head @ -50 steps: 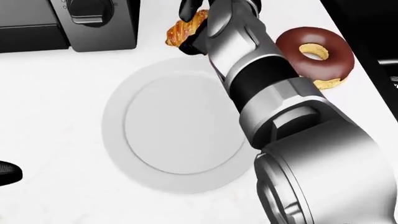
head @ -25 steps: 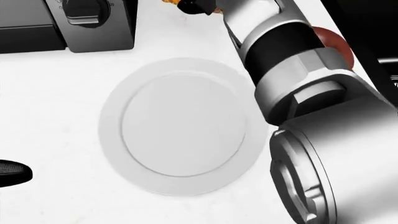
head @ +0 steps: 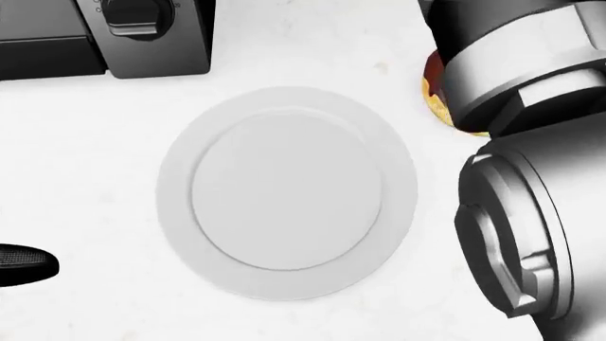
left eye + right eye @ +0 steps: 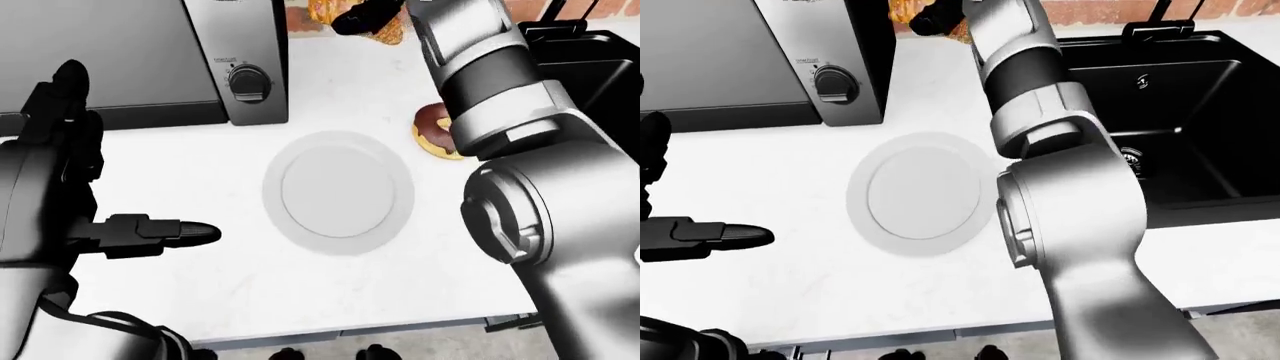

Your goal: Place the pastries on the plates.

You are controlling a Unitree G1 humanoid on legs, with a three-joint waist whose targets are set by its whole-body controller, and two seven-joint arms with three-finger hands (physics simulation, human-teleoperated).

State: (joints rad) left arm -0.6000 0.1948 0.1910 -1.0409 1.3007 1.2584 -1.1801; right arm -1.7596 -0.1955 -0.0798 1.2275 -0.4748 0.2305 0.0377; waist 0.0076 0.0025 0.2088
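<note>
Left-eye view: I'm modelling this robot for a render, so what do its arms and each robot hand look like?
The right arm is built of glossy silver-grey cylindrical shells with a black band between segments and a large round ribbed joint cap. The right robot hand is black. The left robot hand is black too, blocky, with thick rounded fingers. No cables or markings show.

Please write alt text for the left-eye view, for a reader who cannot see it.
The right hand holds a flaky pastry at the top edge, above an empty white plate on a white counter. A chocolate donut lies right of the plate, partly hidden by the arm; the open left hand hovers at left.
</note>
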